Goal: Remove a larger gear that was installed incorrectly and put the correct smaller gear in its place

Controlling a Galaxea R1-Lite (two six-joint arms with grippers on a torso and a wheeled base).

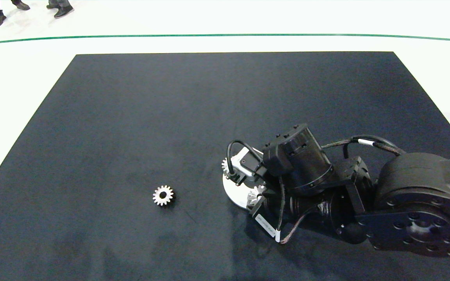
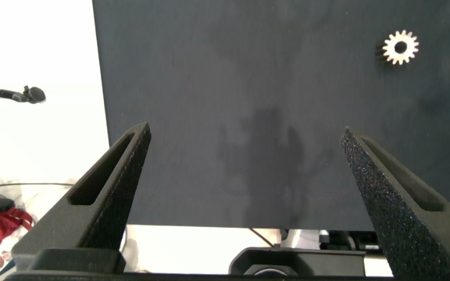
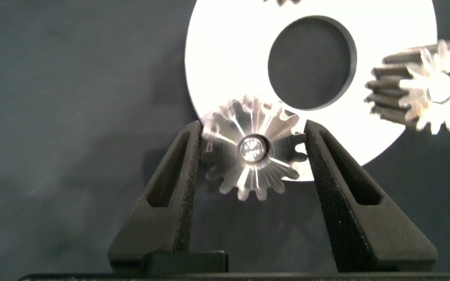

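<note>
The larger gear [image 3: 250, 148], silver with long flared teeth, sits on a pin at the rim of a white disc [image 3: 225, 55]. My right gripper [image 3: 252, 133] straddles it, both fingers pressed against its teeth. In the head view only a sliver of the larger gear [image 1: 257, 192] shows under the right arm [image 1: 303, 164]. A smaller gear [image 1: 163, 195] lies loose on the black mat, well left of the disc [image 1: 233, 191]. The left wrist view shows this smaller gear [image 2: 401, 48] too, far beyond my open, empty left gripper [image 2: 244, 136], which hovers near the mat's edge.
Two more small stubby gears stand on the disc: one [image 3: 424, 86] beside the larger gear and one [image 1: 226, 166] at the disc's far-left rim. The disc has a wide centre hole [image 3: 312, 62]. A person's shoes [image 1: 63, 9] show beyond the table.
</note>
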